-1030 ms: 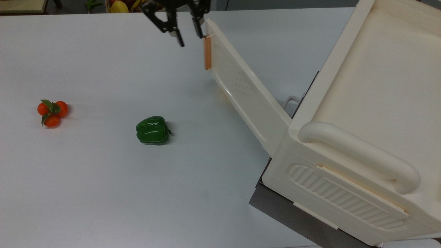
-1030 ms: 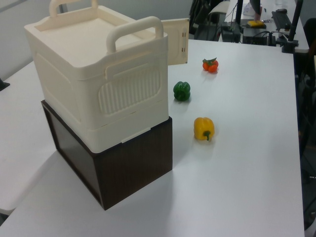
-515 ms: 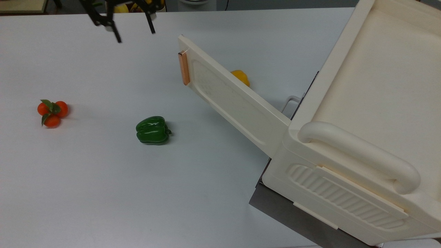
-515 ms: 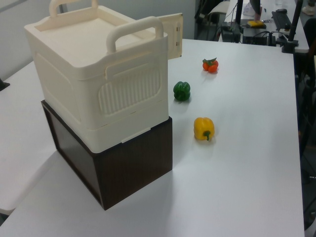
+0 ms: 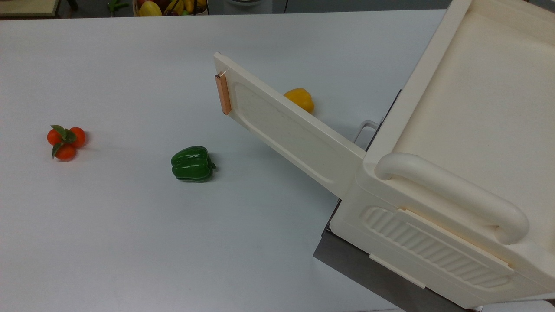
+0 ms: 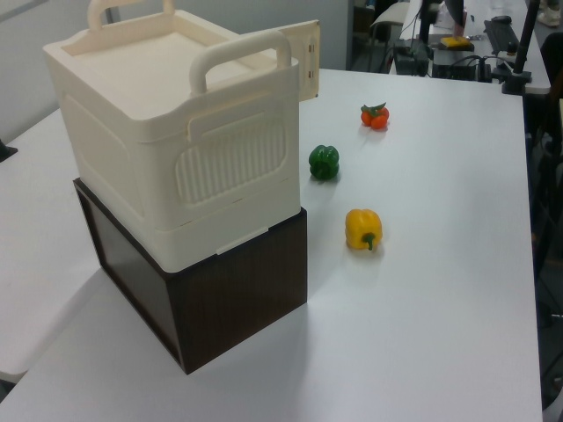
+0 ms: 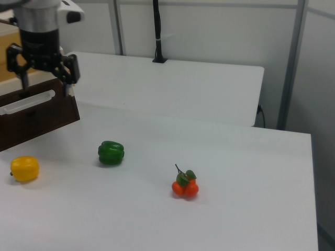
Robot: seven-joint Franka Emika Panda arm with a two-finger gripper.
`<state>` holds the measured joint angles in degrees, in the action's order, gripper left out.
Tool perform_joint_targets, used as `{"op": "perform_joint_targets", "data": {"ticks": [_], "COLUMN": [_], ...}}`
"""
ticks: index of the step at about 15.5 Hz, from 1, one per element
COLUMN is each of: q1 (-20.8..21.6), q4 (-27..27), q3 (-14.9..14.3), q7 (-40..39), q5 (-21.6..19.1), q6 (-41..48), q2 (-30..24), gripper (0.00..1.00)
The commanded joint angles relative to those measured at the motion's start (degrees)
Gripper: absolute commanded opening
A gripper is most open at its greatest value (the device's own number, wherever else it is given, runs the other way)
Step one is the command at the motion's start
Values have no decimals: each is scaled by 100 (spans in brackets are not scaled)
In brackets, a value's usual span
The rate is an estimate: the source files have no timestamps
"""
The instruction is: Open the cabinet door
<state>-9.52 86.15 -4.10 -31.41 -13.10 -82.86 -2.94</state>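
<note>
The cabinet door (image 5: 286, 125) is swung wide open, sticking out from the cream cabinet (image 5: 455, 173) over the white counter (image 5: 130, 225). The gripper (image 7: 44, 83) is seen up in the air, fingers (image 7: 23, 81) spread apart and holding nothing.

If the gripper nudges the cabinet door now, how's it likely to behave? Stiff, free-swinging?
The cabinet door is a thin cream plastic panel, so probably light, with some flex. It already stands wide open from the cabinet, so a nudge likely swings it freely. Its copper handle looks small and smooth, so possibly slippery to grip.
</note>
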Motion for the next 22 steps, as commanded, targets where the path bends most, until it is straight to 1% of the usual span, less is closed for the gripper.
{"op": "perform_joint_targets", "data": {"ticks": [1,2,3,6,8,11,13,14,17,22], "q1": [144,239,423,924,1232,1523,1603,1603,1594,1603], "q4": [147,147,147,165,279,551,648,640,701,719], "q3": [-82,-73,-82,-20,-20,-20,-29,-29,-55,-64], "q7": [213,449,791,2179,2612,3069,3036,2948,2877,2886], "q5": [159,142,150,185,307,484,825,888,888,888], "q6": [498,551,551,368,-27,-809,-1091,-1240,-1724,-1734], "q2": [-470,-506,-515,-471,-454,-366,-243,-147,-58,-58], "gripper": [100,100,100,100,100,100,100,100,100,100]}}
